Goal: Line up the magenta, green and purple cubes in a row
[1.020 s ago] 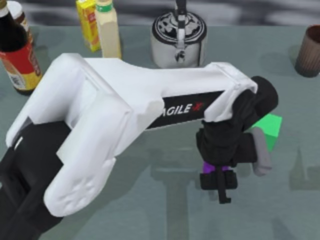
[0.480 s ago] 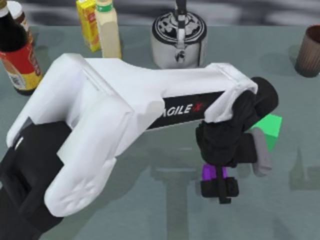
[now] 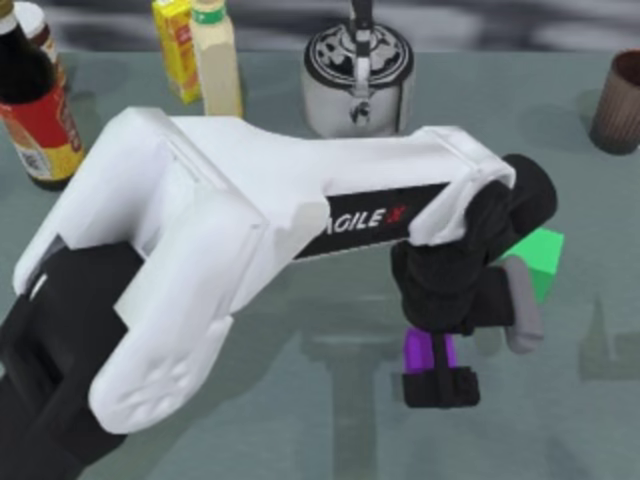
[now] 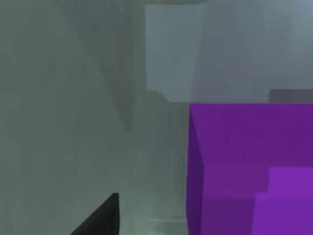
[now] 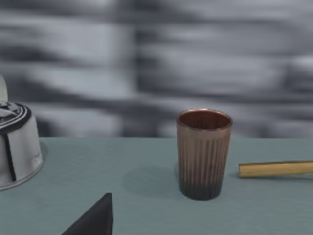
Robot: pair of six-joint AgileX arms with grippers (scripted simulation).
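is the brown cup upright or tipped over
Upright. The brown cup stands on its base on the table, open mouth facing up, in the right wrist view.

Along the far edge of the grey-green counter (image 3: 300,420) stands a silver kettle (image 3: 358,85) with a black handle, and to its left a pale cream bottle (image 3: 217,62) with a green cap, touching or just beside a yellow carton (image 3: 176,45). At the far left corner is a dark sauce bottle (image 3: 32,105) with a red and yellow label. A ribbed brown cup (image 3: 617,102) sits at the far right, with a yellowish wooden stick (image 5: 276,169) lying near it.
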